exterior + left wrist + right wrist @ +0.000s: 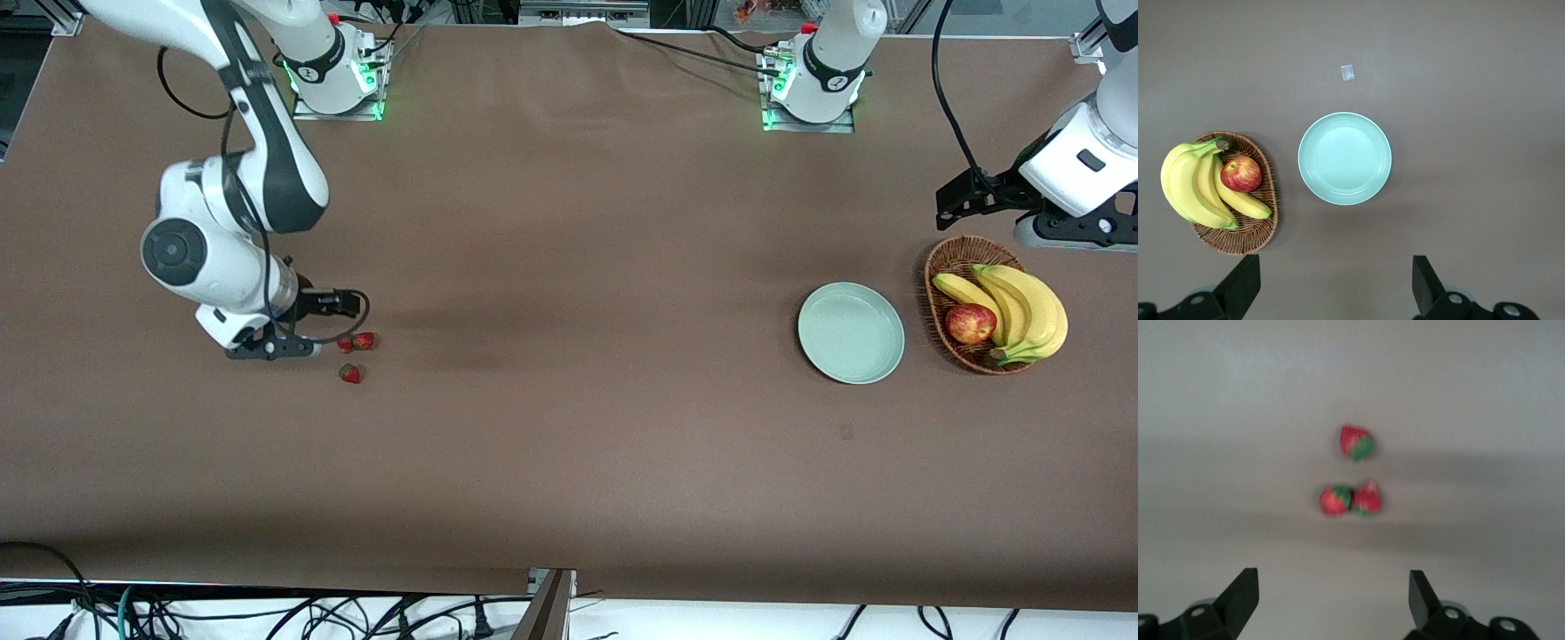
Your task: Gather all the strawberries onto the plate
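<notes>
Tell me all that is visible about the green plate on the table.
The plate is round, shallow and pale mint green, smooth, with a raised rim and faint rings inside; it looks like plastic or glazed ceramic. It lies flat and empty on the brown table cover, toward the left arm's end, beside the wicker basket without touching it. Nothing touches it.

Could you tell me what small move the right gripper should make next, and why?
Probably lower the open right gripper onto one of the strawberries: all three lie on the table beside it, none in the plate. The left gripper waits open above the plate.
</notes>
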`<action>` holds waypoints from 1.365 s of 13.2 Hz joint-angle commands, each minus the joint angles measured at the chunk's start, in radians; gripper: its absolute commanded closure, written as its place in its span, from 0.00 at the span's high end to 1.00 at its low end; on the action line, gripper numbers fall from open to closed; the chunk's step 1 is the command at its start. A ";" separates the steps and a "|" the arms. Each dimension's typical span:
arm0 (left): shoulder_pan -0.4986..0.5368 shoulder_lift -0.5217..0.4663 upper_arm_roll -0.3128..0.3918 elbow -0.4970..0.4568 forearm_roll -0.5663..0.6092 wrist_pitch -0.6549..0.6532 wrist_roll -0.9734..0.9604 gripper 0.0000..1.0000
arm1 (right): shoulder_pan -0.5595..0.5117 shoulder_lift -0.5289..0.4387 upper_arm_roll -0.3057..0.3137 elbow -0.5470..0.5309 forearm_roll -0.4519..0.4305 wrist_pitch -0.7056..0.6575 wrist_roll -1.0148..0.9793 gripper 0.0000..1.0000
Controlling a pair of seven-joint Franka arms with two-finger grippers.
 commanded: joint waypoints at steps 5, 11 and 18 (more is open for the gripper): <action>-0.007 0.011 -0.007 0.038 0.004 -0.024 -0.013 1.00 | -0.021 0.193 -0.001 0.127 0.001 0.141 -0.074 0.94; -0.007 0.013 -0.012 0.040 0.004 -0.024 -0.015 1.00 | -0.020 0.257 -0.001 0.130 -0.003 0.232 -0.100 0.83; -0.006 0.011 -0.012 0.038 0.003 -0.025 -0.015 1.00 | -0.016 0.277 -0.001 0.126 -0.001 0.256 -0.098 0.44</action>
